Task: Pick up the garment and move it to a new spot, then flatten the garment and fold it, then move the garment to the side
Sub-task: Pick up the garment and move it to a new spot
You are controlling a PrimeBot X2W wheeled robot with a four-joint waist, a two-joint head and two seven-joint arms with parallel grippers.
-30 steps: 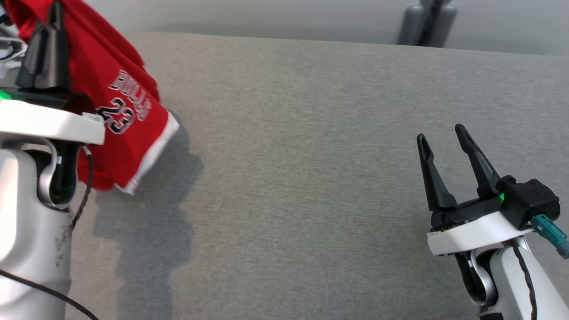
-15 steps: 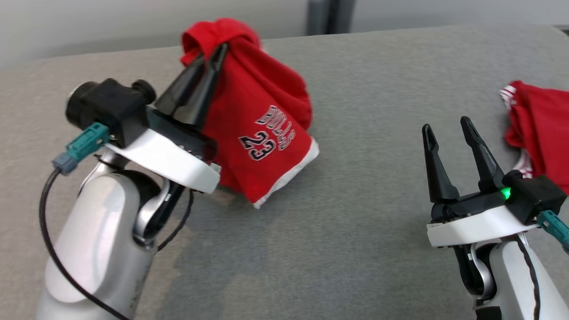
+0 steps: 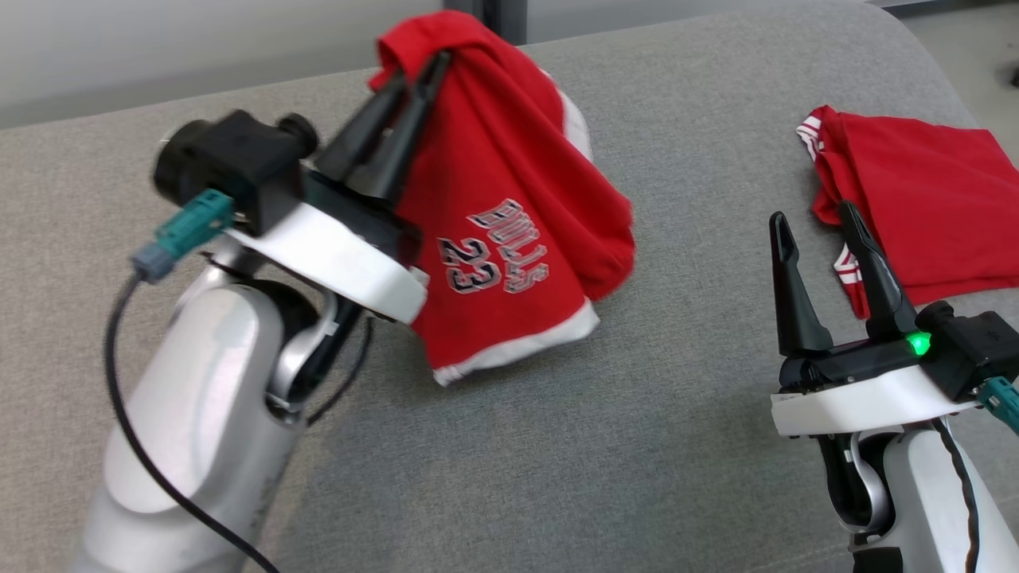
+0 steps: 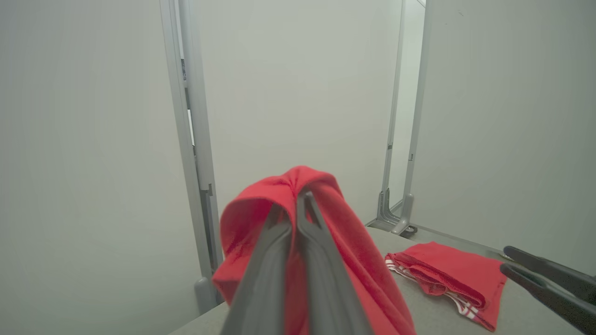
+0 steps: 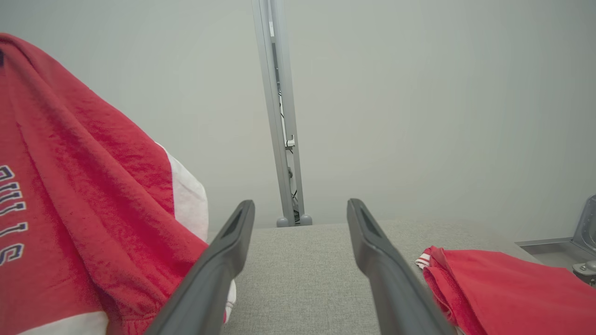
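The garment (image 3: pixel 509 199) is a red jersey with white trim and "BULLS 23" lettering. It hangs bunched from my left gripper (image 3: pixel 422 65), which is shut on its top fold above the grey table (image 3: pixel 637 446). Its white hem hangs close to the surface. In the left wrist view the fingers (image 4: pixel 298 204) are pressed together, with the garment (image 4: pixel 349 237) draped over them. My right gripper (image 3: pixel 812 215) stands open and empty at the lower right. In the right wrist view, the right gripper (image 5: pixel 300 209) has the hanging garment (image 5: pixel 93 186) to its left.
A second red garment (image 3: pixel 915 207), folded, with white stripes, lies flat at the table's far right, just beyond my right fingers; it also shows as a folded garment (image 5: pixel 503 288) in the right wrist view. Metal posts (image 4: pixel 195 139) and pale walls stand behind the table.
The head view has swung right, bringing the folded red garment into view. My left gripper, still shut on the hanging garment, now stands nearer the right gripper. The right gripper stays open.
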